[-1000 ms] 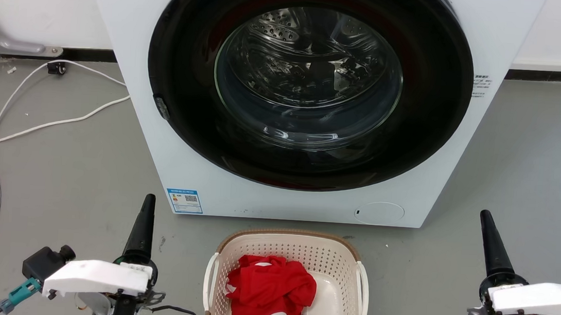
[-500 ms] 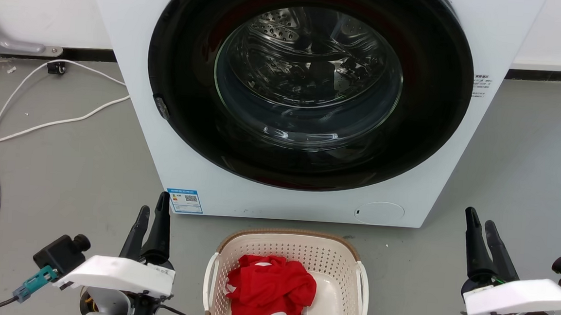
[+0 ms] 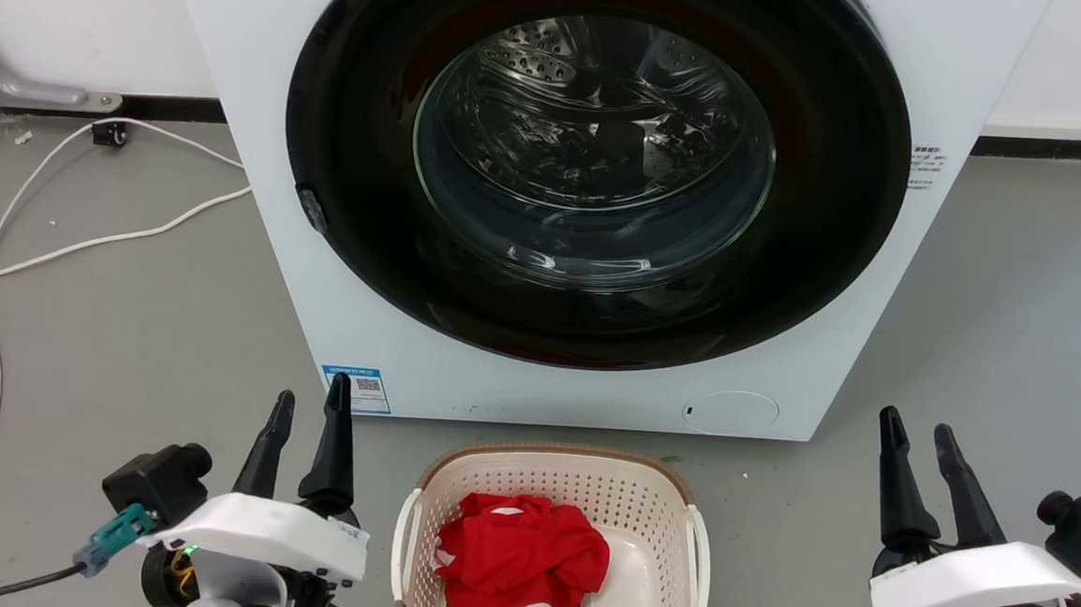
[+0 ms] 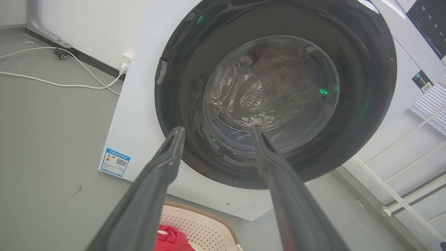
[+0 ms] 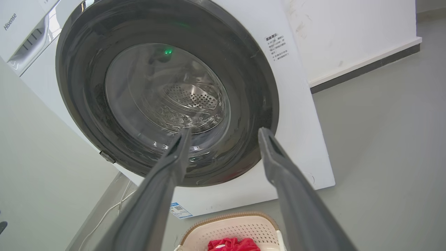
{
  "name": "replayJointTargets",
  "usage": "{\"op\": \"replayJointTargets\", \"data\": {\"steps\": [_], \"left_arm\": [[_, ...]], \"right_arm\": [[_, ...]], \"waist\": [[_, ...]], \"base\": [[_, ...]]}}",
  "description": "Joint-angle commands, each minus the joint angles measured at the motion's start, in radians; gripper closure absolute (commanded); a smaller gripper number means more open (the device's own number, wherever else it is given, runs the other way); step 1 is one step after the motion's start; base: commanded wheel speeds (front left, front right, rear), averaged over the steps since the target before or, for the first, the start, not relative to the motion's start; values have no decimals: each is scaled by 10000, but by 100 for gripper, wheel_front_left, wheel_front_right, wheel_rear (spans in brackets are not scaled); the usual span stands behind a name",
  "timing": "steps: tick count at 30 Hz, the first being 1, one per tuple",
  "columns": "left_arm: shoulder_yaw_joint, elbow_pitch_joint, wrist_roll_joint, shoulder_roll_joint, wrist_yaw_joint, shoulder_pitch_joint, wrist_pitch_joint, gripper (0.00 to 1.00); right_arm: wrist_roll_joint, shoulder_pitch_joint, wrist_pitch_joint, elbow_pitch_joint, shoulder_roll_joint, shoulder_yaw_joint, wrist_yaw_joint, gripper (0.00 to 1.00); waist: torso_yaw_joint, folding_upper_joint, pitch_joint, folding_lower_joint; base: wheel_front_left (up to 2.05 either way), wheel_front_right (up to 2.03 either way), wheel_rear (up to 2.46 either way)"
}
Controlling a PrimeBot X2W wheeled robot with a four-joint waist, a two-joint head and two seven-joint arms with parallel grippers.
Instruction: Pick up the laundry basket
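Left pincer (image 3: 313, 388) and right pincer (image 3: 915, 420) flank the laundry basket (image 3: 550, 485).

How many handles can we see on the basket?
2. On the laundry basket, the left handle is on its left wall and the right handle on its right wall. The frame cuts off the basket's near end, so more may be hidden.
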Motion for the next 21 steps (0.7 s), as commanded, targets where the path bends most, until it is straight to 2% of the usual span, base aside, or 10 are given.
{"op": "replayJointTargets", "data": {"steps": [1, 21], "left_arm": [[-56, -105, 371, 37, 54, -208, -100, 0], [-525, 138, 2711, 157, 481, -229, -612, 0]], "right_arm": [[-347, 2, -99, -94, -14, 33, -1, 0], [-2702, 140, -310, -101, -5, 134, 0, 0]], "waist": [[2, 0, -6, 0], [27, 0, -14, 0]], "base": [[0, 0, 0], [0, 0, 0]]}}
